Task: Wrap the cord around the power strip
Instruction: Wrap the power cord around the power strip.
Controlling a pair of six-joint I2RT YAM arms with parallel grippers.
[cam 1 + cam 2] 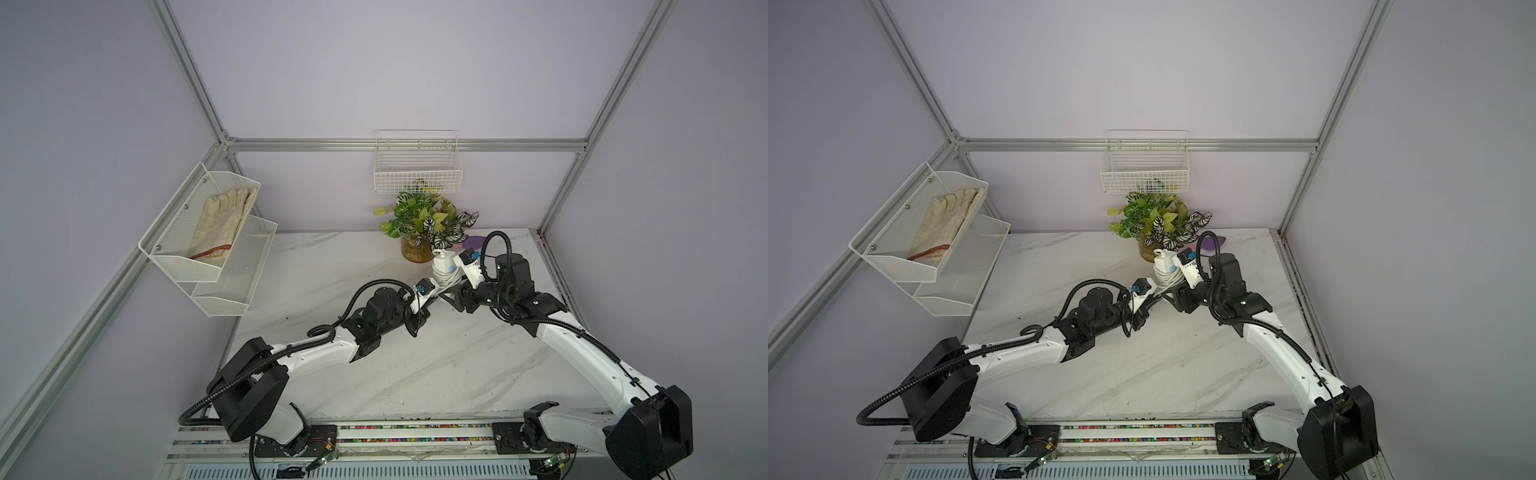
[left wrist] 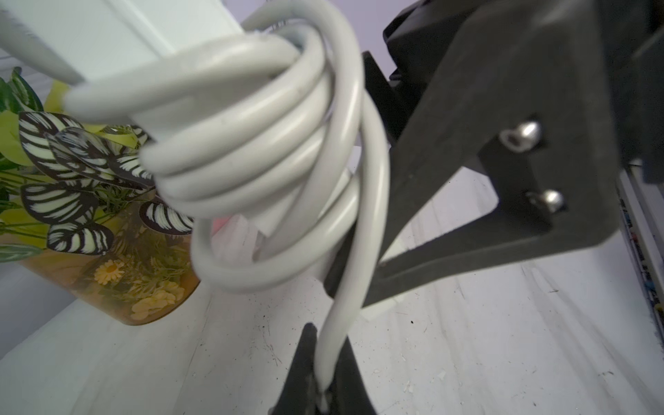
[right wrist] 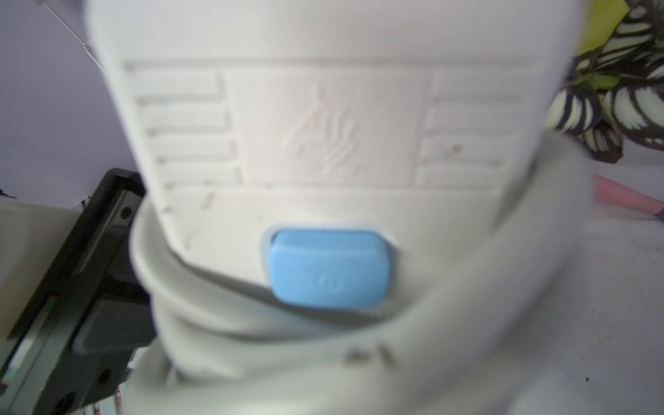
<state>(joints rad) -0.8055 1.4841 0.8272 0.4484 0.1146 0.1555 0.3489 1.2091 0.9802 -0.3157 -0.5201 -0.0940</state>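
Observation:
The white power strip (image 1: 441,262) stands upright above the table's back middle in both top views, its blue button (image 3: 328,269) facing the right wrist camera. The pale grey cord (image 2: 251,151) is coiled in several turns around the lower part of the power strip (image 2: 118,32). One strand runs down from the coils into my left gripper (image 2: 323,381), which is shut on the cord. My right gripper (image 1: 455,289) holds the strip's lower end from the right; its black finger (image 2: 503,161) shows beside the coils. The cord's plug is hidden.
A potted plant with striped leaves in an amber pot (image 1: 417,249) stands just behind the strip. A purple and pink object (image 1: 473,240) lies to the plant's right. A wire basket (image 1: 417,166) hangs on the back wall. A mesh shelf (image 1: 208,249) with a glove is at the left.

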